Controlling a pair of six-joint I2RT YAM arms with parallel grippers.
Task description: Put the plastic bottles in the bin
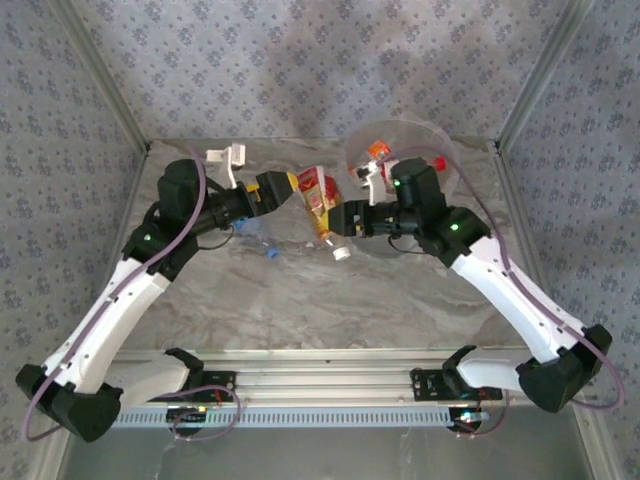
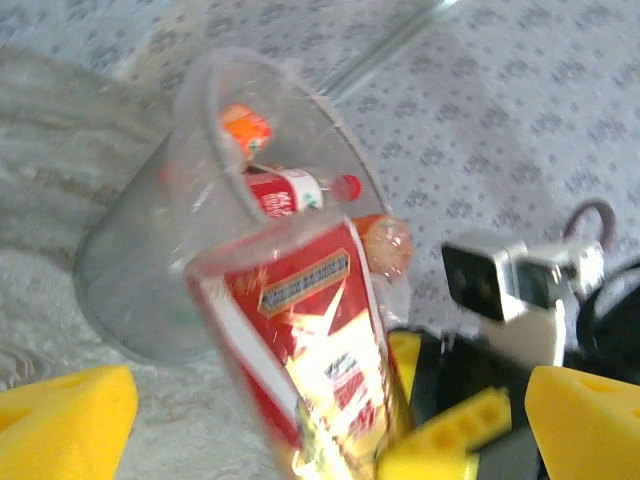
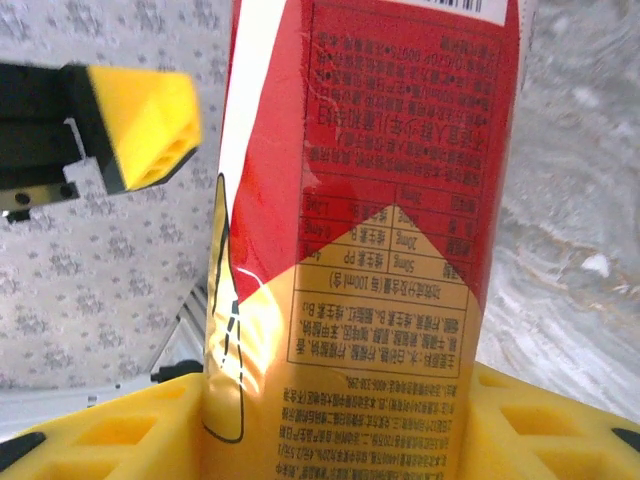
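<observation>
The bottle (image 3: 300, 420) wears a red and yellow label (image 3: 400, 150) with Chinese small print and a table of figures, seemingly upside down, too fine to read.

Left arm reaches from 7 o'clock, its wrist bent toward 3 o'clock; left gripper (image 1: 283, 187) has its jaws spread wide; right arm reaches from 5 o'clock, wrist turned toward 9 o'clock; right gripper (image 1: 343, 218) clamps a bottle (image 1: 312, 190).
</observation>
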